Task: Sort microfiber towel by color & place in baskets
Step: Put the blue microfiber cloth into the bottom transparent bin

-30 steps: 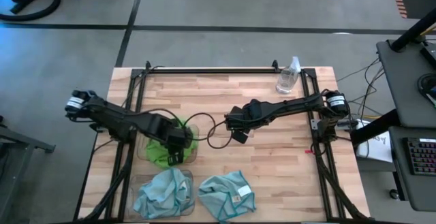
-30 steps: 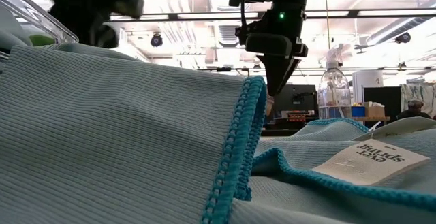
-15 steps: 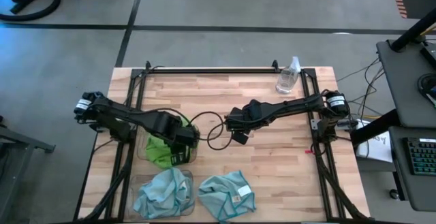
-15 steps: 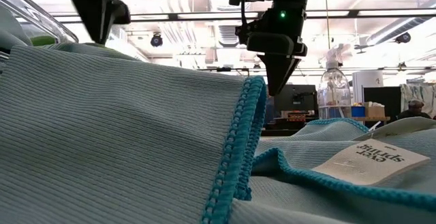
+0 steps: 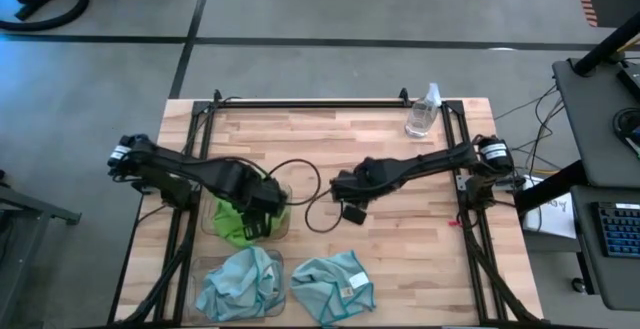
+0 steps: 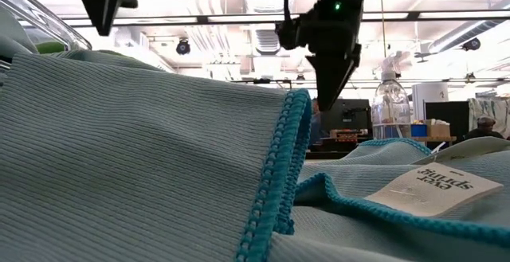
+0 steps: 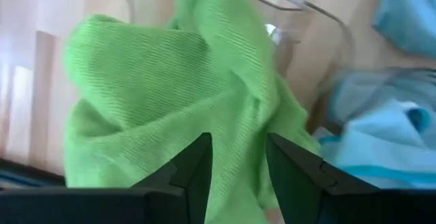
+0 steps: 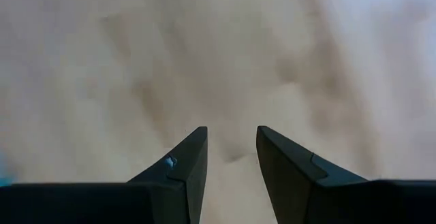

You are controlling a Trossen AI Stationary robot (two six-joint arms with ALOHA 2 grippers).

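Observation:
A lime green microfiber towel (image 5: 232,224) lies crumpled in a clear basket (image 5: 284,225) on the table's left side. My left gripper (image 7: 238,142) hangs open above that towel, pointing straight down, clear of it. A pale blue towel (image 5: 235,281) fills the second basket (image 5: 198,271) near the front edge. Another blue towel (image 5: 333,284), with a white tag (image 6: 438,186), lies on the bare table beside that basket. My right gripper (image 5: 345,197) is open above bare wood at the table's middle.
A clear spray bottle (image 5: 422,114) stands at the table's far right. A black cable (image 5: 305,184) loops across the wood between the two arms. Bare wood lies along the far half and the right side of the table.
My left gripper has risen straight up off the green towel and its fingers have parted; the towel stays bunched in its basket. My right gripper has drifted a little toward the table's near edge and turned slightly.

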